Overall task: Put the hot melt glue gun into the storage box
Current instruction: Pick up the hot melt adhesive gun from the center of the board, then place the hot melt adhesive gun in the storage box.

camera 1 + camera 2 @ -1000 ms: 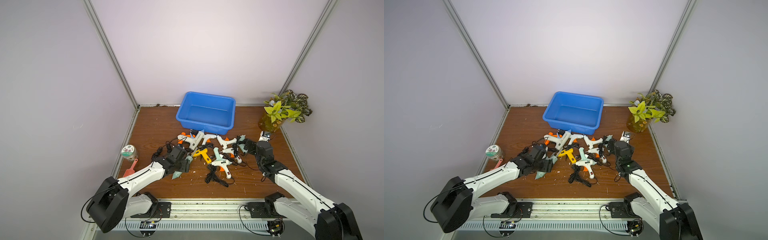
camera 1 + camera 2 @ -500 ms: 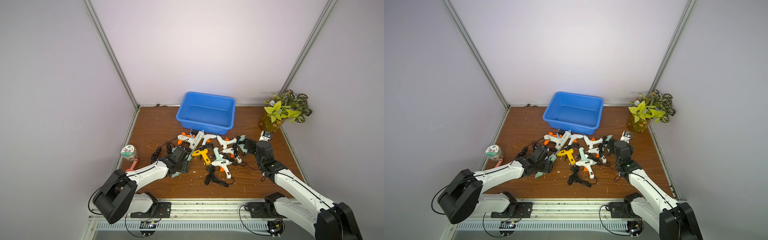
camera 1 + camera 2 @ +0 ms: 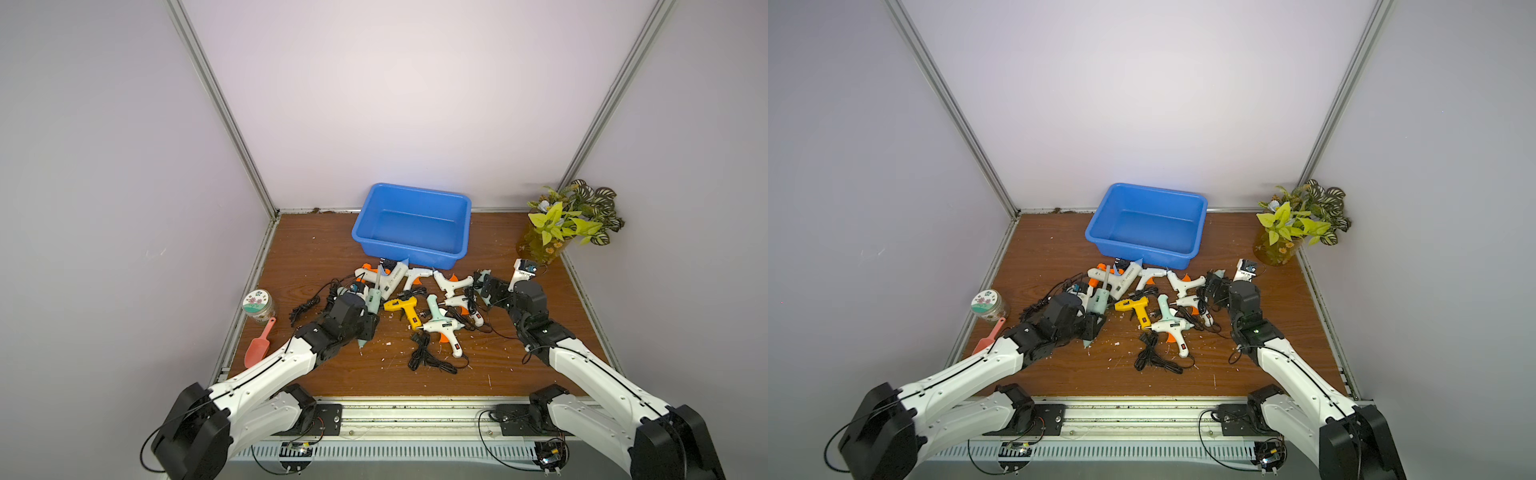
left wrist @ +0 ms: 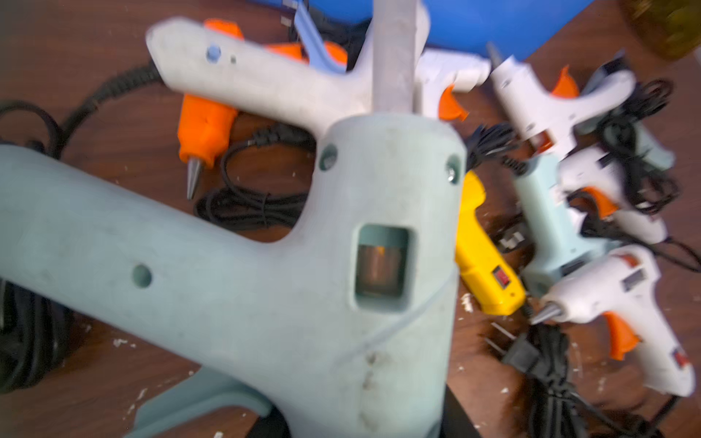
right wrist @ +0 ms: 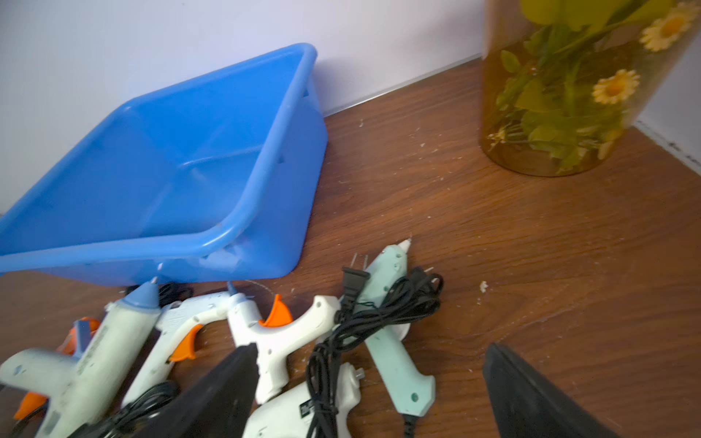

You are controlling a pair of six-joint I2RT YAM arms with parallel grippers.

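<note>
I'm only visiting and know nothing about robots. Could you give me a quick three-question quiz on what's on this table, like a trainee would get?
1. True or false: the bright blue rectangular plastic storage box already holds a glue gun.
2. What lies beside the round clear jar with the flowered lid? A) a pink plastic scoop B) a red mug C) a pair of scissors
3. Fill in: the right gripper has its black fingers spread wide ____.

Key: 1 false, the box is empty. 2 A. 3 apart.
</note>
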